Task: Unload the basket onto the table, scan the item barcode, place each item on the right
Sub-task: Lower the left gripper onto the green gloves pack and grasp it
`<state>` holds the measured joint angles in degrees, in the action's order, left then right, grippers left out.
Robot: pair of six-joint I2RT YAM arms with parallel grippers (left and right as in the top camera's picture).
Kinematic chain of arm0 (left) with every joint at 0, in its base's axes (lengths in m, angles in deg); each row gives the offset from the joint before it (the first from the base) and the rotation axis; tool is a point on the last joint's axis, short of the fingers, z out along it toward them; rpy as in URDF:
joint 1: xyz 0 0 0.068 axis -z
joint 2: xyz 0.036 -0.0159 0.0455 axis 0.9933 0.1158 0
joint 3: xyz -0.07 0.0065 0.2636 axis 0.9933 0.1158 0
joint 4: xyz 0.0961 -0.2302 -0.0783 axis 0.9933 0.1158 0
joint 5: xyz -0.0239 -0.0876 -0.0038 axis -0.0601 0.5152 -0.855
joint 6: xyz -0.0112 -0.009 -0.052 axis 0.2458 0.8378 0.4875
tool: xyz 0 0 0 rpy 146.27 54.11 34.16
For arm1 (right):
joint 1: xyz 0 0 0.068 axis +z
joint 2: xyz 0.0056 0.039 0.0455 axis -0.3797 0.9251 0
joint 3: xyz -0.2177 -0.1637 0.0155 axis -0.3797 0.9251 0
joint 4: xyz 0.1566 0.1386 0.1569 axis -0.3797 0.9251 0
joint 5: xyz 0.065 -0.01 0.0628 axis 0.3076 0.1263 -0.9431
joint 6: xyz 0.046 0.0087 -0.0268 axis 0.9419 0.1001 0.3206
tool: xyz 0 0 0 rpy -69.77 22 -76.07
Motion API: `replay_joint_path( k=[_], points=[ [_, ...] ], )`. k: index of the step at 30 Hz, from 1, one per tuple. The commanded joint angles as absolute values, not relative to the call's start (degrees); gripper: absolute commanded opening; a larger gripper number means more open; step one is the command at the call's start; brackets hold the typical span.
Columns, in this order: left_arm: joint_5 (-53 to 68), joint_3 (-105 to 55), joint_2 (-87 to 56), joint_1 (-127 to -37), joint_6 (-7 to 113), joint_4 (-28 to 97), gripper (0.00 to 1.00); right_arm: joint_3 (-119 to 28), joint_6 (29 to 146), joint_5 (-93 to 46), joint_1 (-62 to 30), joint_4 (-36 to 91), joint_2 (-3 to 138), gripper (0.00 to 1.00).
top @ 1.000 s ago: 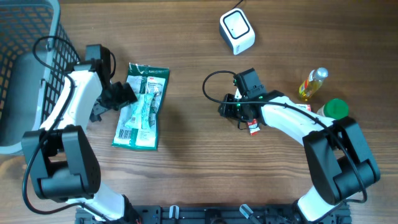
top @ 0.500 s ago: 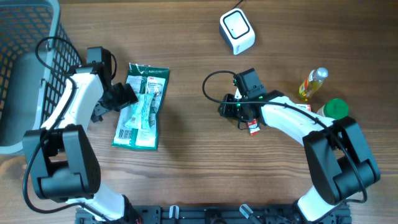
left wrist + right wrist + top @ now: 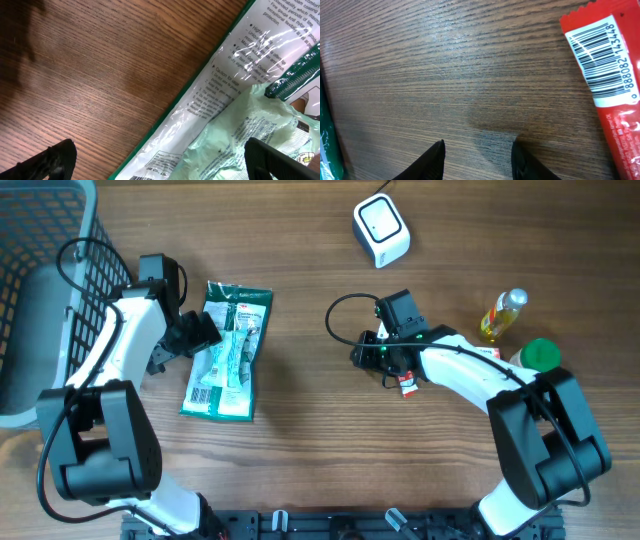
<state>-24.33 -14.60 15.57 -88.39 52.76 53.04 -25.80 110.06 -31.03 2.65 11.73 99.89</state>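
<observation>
**Item 1: green packet** (image 3: 228, 352). Flat on the counter (image 3: 300, 450), left of centre, long axis running near to far. It is clear film with green print, and a white barcode label (image 3: 203, 393) faces up at its near left corner. The left wrist view shows a separate crinkled pale-green wrapper lying on top and lines of small print.

**Item 2: red packet** (image 3: 610, 85). Flat on the counter right of centre, partly under the right arm in the overhead view. Its barcode (image 3: 601, 56) is black on white and faces up.

**Scanner** (image 3: 381, 230). A white box at the far edge, right of centre, well apart from both packets.

**Left tool** (image 3: 159, 150). Fingers spread wide over the green packet's left edge, with one tip over bare wood and the other over the film. It grips nothing.

**Right tool** (image 3: 478, 150). Fingers partly apart above bare counter with nothing between them. The red packet lies just to one side.

**Other stock.**
- Grey mesh basket (image 3: 40, 240), at the far left corner.
- Yellow bottle (image 3: 502, 314), on the right side.
- Green round cap (image 3: 541, 355), just nearer than the bottle.
</observation>
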Motion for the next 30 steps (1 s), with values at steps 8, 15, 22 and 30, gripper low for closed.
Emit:
replay_joint_path(
  k=[8, 15, 22, 30],
  points=[
    [-23.50, -12.39, 15.18, -88.85, 53.29, 51.97, 1.00, -24.84, 109.51, -30.66, 2.96, 12.29, 101.55, 0.44],
    [-21.84, -12.39, 15.15, -91.05, 53.26, 51.35, 1.00, -24.84, 109.47, -30.24, 2.96, 12.32, 101.55, 0.47],
    [-9.27, -12.39, 15.15, -93.44, 47.23, 50.52, 0.97, -24.84, 109.47, -30.24, 2.96, 12.03, 101.55, 0.47],
    [-8.24, -12.08, 15.18, -93.33, 47.28, 52.71, 0.78, -24.84, 109.47, -30.24, 2.96, 12.08, 101.55, 0.47]
  ],
)
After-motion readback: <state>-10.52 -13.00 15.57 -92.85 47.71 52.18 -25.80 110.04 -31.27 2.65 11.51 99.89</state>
